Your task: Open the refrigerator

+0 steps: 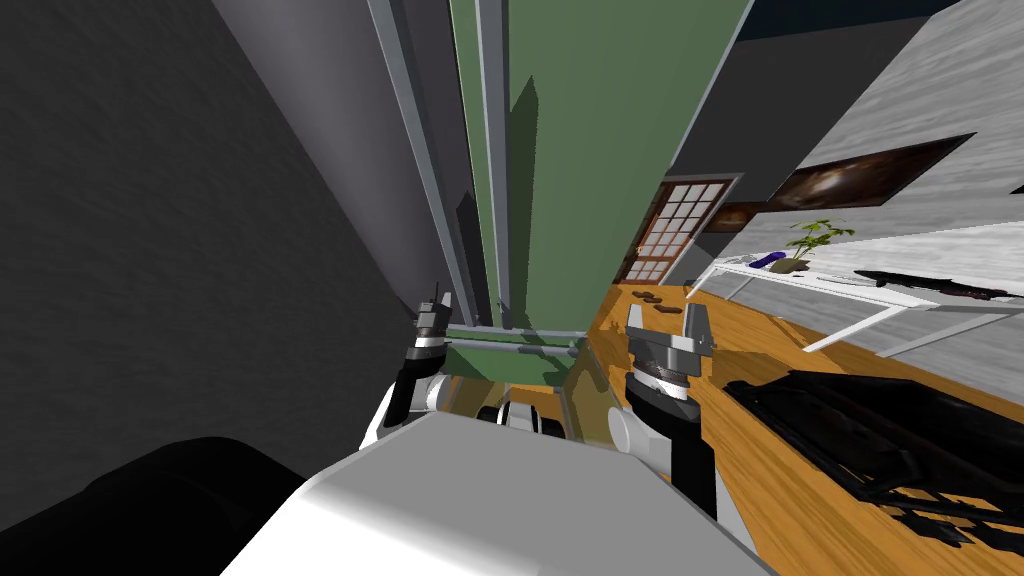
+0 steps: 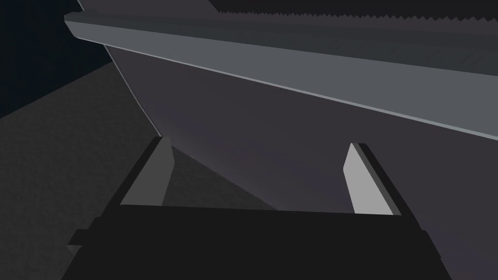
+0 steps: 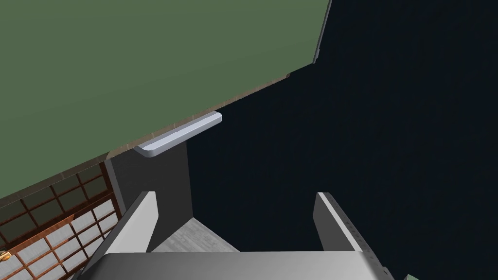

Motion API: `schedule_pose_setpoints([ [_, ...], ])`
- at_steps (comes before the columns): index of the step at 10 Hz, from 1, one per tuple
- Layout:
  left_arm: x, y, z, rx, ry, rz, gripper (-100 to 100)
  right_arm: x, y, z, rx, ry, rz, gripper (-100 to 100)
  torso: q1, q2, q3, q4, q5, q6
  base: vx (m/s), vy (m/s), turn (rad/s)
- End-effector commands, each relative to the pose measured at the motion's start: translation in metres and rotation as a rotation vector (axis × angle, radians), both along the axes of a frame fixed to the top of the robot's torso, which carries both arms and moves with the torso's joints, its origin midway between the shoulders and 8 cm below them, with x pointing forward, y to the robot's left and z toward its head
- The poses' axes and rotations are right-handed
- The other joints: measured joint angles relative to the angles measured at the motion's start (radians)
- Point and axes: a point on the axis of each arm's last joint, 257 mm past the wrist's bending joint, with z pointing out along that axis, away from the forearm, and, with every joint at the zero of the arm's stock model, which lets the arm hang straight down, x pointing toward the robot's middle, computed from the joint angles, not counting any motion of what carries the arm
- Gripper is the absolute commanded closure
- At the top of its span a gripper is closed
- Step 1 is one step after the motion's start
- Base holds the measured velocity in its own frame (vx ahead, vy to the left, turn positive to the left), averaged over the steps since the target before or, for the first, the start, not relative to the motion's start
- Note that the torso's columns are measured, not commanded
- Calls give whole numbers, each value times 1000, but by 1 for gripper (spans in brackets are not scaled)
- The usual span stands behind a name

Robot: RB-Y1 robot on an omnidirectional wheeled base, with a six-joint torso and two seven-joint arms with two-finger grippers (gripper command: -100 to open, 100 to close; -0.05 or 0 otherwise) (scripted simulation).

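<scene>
Locate the dark grey wall [image 1: 130, 220] across the left of the head view. Find the refrigerator [image 1: 340, 140] just beside it, directly ahead: a tall dark grey slab standing between that wall and a green panel [image 1: 580, 170]. Note the orange wooden floor [image 1: 770, 480] to the right, with a large black shape [image 1: 880, 440] lying on it. Beyond that, identify a white table [image 1: 830, 283] against a light grey wall [image 1: 930, 90], then a lattice door [image 1: 672, 230] at the far end and a dark framed picture [image 1: 860, 175] above the table. Trace the long light grey handle [image 2: 301, 73] across the refrigerator's face in the left wrist view. Read the left jaws as released and empty, blades well spread, close to that face, near the handle yet apart from it. Read the right jaws likewise as released and empty, raised over the floor beside the green panel, aimed at a black area [image 3: 369, 121]. On the table, pick out a potted plant [image 1: 815, 235] and a small purple object [image 1: 768, 261]
</scene>
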Motion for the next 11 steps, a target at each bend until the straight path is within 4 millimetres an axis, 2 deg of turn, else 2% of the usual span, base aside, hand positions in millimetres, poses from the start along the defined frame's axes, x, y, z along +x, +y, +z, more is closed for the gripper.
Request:
schedule_pose_setpoints([
  [1,4,-8,-7,46,13,-32,-100,0,0,0,0,1,0,0,0,34,-69,33,0,0,6,-1,-23],
  [5,15,-17,-31,90,44,-86,-100,0,0,0,0,1,0,0,0,46,-94,47,0,0,11,-1,-33],
  [11,32,-25,-80,83,89,-149,-100,0,0,0,0,1,0,0,0,47,-94,47,0,0,18,-1,-48],
])
